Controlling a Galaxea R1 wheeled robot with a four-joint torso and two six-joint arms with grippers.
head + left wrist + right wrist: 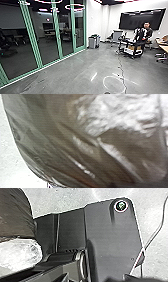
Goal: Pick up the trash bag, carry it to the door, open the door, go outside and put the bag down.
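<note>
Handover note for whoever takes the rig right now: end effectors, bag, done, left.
Left and right end effectors: open or shut can't be told.
Trash bag: close to the left wrist camera, also in the right wrist view; looks picked up, grip unconfirmed.
Done: probably the pickup.
Left: door, going outside, setting the bag down. Robot is indoors, green-framed glass panels to its left.
Watch the floor cable.

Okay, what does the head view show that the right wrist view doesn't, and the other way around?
Head view: tall glass panels in green frames, grey boxy bins, a wide black wall screen and a person beside a dark wheeled cart.

Right wrist view: part of a shiny brown plastic trash bag, and the robot's wide dark base plate.

Both: the smooth grey floor, with a thin dark cable lying across it.
</note>
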